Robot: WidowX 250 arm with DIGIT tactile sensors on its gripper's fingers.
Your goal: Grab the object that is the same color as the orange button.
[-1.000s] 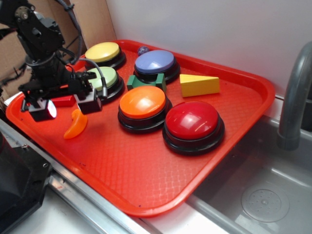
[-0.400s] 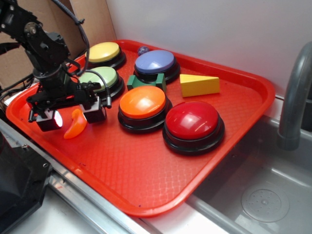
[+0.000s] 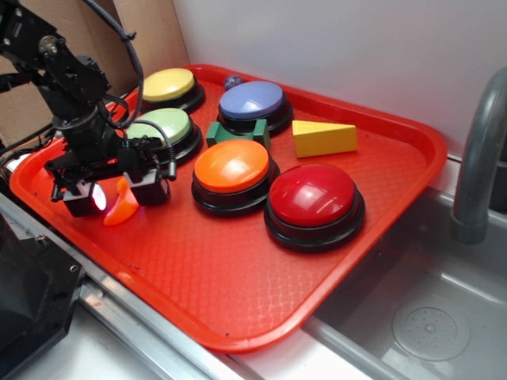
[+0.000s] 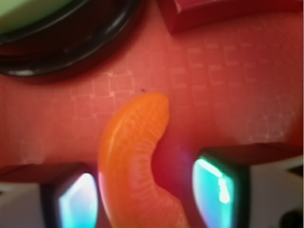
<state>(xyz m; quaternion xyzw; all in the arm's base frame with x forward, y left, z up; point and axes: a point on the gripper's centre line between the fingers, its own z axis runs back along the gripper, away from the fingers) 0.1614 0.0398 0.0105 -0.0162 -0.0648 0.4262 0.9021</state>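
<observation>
The object, a small glossy orange crescent, lies near the left front edge of the red tray. My gripper is lowered over it and stands open, one finger on each side. In the wrist view the crescent runs up between the two lit pads. It sits close to the left pad, and a gap shows between it and the right pad. The orange button stands to the right of the gripper, mid-tray.
A green button stands just behind the gripper, with yellow and blue buttons farther back. A red button, a yellow wedge and a green block share the tray. A sink and faucet lie right.
The gripper has come down and shifted slightly right, so its fingers now straddle the orange crescent instead of hovering above and left of it. The crescent has not moved.
</observation>
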